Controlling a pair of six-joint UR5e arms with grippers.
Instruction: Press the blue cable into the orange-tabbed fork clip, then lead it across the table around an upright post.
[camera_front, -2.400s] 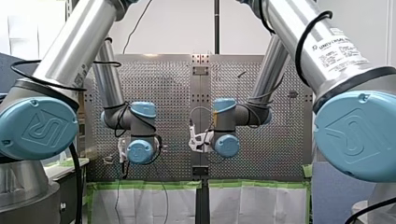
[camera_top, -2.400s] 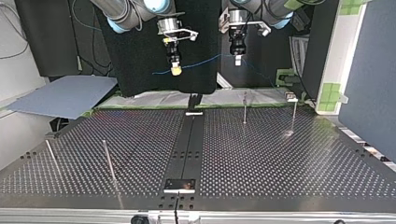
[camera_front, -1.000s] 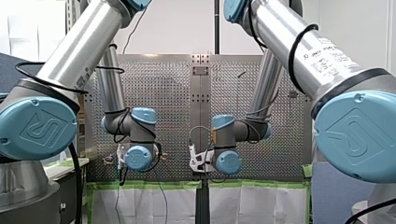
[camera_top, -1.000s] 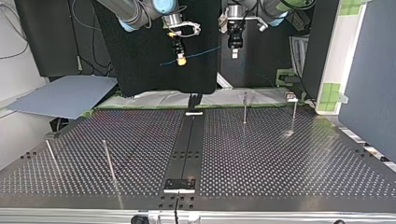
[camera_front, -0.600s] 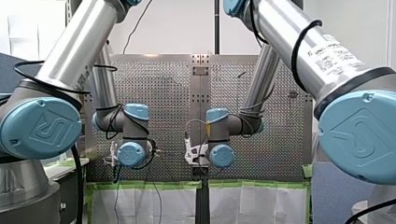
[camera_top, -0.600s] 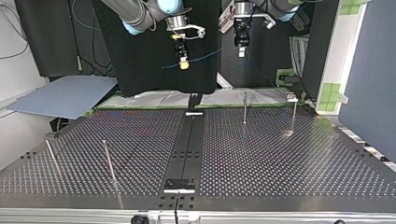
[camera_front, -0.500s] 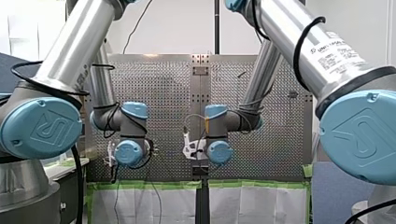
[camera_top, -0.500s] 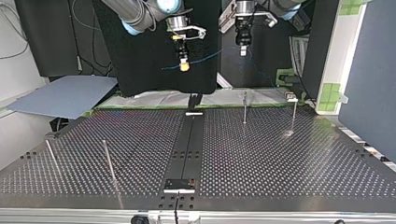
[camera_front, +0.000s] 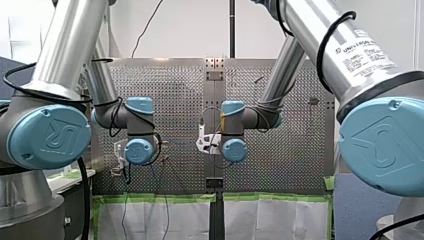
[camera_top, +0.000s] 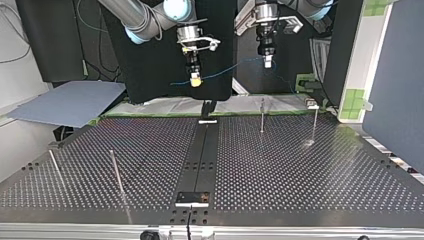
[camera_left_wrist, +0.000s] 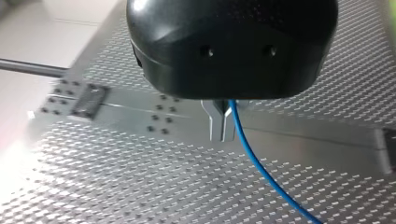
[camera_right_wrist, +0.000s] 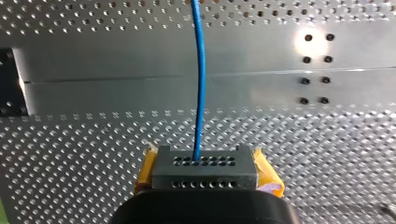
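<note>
In the front view, my left arm and my right arm are seen bent down before the perforated desk, their wrists level with each other. The hands themselves are hidden behind the wrist joints.

In the top view, both hands are held in the air beyond the desk's far edge. The right hand (the yellow-padded one) is just left of the middle. The left hand is to its right and slightly higher in the view. The blue cable is stretched between them, off the desk, and a short end is left over past the right hand. Four upright posts are set on the desk, two at the far right and two at the near left, all well apart from the cable.

In the left wrist view, the left hand's metal fingers are closed together on the cable, which is led away from them above the desk's plain centre strip.

In the right wrist view, the right hand is closed on the cable between its yellow pads. From there the cable is carried straight ahead over the desk.
</note>
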